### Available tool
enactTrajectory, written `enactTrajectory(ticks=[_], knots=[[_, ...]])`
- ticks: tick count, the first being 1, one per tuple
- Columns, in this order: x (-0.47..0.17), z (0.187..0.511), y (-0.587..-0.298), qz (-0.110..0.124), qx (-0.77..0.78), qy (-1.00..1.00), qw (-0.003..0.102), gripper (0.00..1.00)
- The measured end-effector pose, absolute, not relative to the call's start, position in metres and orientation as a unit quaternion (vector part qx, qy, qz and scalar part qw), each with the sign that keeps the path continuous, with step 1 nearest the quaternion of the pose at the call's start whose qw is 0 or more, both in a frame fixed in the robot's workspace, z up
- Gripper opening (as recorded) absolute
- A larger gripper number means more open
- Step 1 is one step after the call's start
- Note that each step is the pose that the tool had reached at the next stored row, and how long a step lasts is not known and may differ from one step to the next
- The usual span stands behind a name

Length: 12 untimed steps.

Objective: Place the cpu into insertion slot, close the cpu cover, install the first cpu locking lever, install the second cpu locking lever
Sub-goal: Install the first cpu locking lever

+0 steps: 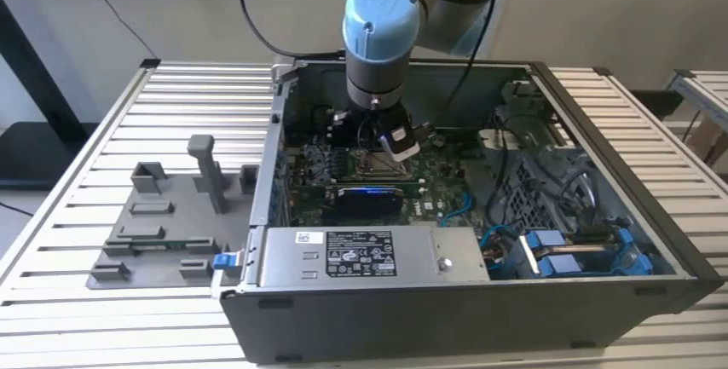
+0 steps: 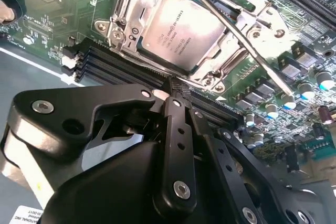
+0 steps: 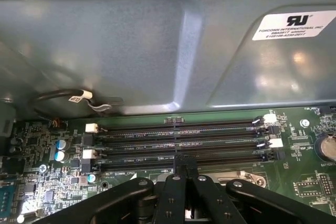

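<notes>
Silver-tan metal marks the cpu. It lies flat in the insertion slot, and the cpu cover is down over it, its frame lapping the chip's edges while the top shows through the window. Seating and covering look done, by my reading; the levers are the open question.

Taken from the insertion slot, the gripper stands just off one edge, over the long black memory slots that run parallel to that edge. Its fingertips are together, with nothing that I can see between them, and they touch neither the slot nor the cover. In the first wrist view the same tip hangs above those memory slots.

A thin steel locking lever crosses slantwise over the part of the insertion slot farthest from the gripper, in line with none of its edges. That suggests to me a rod standing lifted rather than pinned flat, though I cannot tell whether it is hooked. Its free end lies past a corner of the insertion slot, among blue-topped capacitors. This end is the part of the rod nearest the gripper, off to the side and apart from the tip.

In the exterior view the arm reaches down at a slant into the open computer case, above the insertion slot.
</notes>
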<state>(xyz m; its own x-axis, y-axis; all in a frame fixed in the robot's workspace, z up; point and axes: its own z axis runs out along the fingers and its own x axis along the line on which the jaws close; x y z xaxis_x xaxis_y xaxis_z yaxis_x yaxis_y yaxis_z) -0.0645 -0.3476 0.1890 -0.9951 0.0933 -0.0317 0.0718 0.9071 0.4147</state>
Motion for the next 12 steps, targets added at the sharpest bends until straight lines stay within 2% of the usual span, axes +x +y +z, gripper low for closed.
enactTrajectory(ticks=[12], knots=[[-0.0646,0.1891,-0.3487,0.211,0.042,0.976,0.025,0.11]])
